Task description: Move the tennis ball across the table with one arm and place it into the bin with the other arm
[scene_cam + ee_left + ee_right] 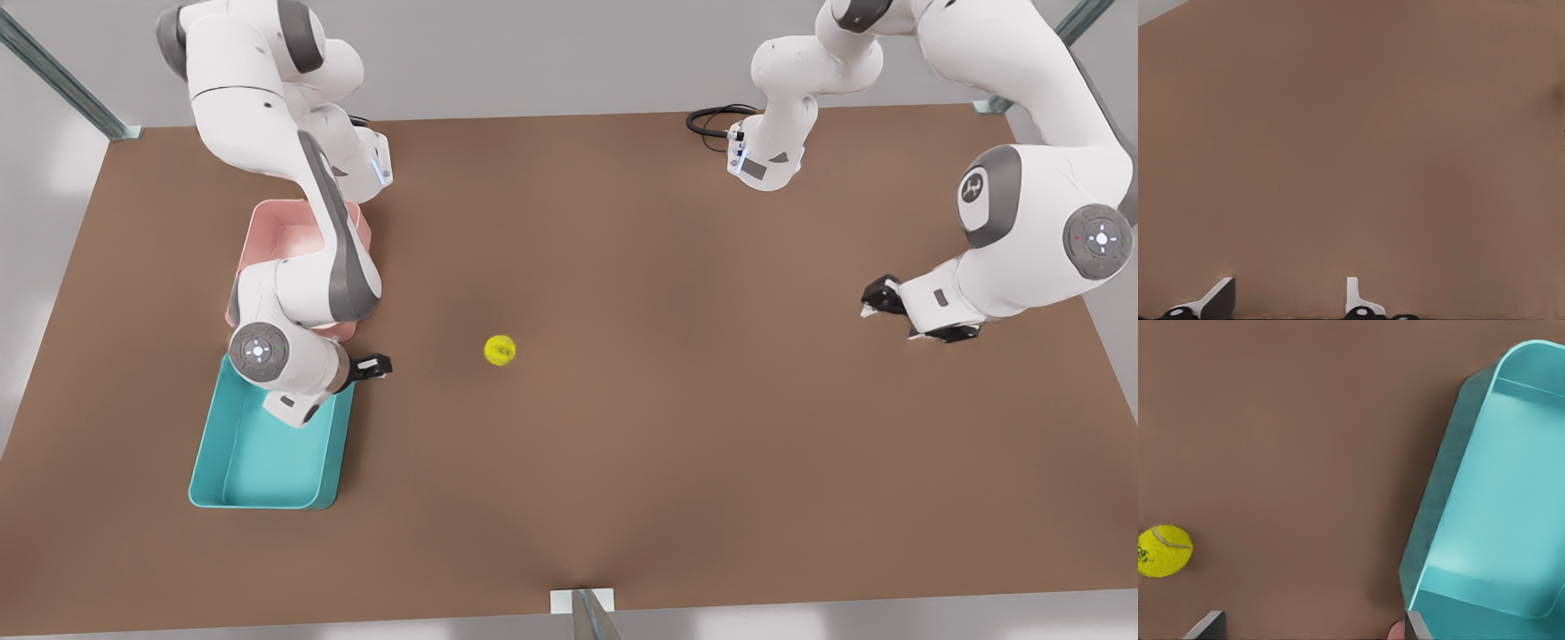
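Brown table surface (pixel 1358 147) across nearly the whole left wrist view, plain and even in tone. Pale grey strip of background (pixel 1155 8) at one corner, cut off by the table's straight edge. Faint darker smudge (pixel 1558 97) at the opposite side, too vague to identify. Left gripper (pixel 1286 297) at the frame's lower edge, its two light-coloured fingertips (pixel 1217 299) well apart, with bare table between them and nothing held. Dark finger bases with small pale round fittings just visible beneath the tips.
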`<state>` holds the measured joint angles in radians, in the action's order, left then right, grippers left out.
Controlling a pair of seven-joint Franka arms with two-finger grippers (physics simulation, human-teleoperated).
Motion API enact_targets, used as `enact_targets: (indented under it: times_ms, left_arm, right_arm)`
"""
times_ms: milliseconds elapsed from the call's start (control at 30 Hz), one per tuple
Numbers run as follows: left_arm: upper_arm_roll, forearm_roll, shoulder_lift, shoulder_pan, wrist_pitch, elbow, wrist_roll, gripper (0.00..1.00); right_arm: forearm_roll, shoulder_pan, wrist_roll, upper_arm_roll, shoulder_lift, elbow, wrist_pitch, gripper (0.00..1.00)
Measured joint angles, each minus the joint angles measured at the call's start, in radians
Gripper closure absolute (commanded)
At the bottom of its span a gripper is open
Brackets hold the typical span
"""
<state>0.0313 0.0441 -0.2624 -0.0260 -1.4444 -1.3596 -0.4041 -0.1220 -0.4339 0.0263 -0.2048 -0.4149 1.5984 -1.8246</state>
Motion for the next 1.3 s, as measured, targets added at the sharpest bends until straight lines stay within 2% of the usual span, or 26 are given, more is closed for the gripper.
enact_targets:
  times_ms: [133,267,567,733,1300]
  left_arm:
    - [0.009,0.003,0.008,-0.005,0.071,0.0,0.165,0.0]
    - [0.009,0.002,0.004,0.0,0.108,-0.003,0.297,0.0]
    - [0.008,0.002,0.004,0.0,0.141,-0.007,0.505,0.0]
    - [0.008,0.002,0.004,0.0,0.15,-0.007,0.583,0.0]
    - [0.028,-0.001,0.008,-0.007,0.183,-0.007,0.738,0.0]
  right_arm:
    - [-0.008,-0.104,-0.124,0.001,-0.044,0.053,-0.139,0.0]
    - [-0.011,-0.14,-0.242,0.003,-0.064,0.099,-0.241,0.0]
    - [-0.017,-0.14,-0.396,0.011,0.055,0.395,-0.461,0.0]
    - [-0.022,-0.2,-0.442,0.012,0.106,0.557,-0.587,0.0]
    - [-0.027,-0.228,-0.524,0.012,-0.015,0.571,-0.738,0.0]
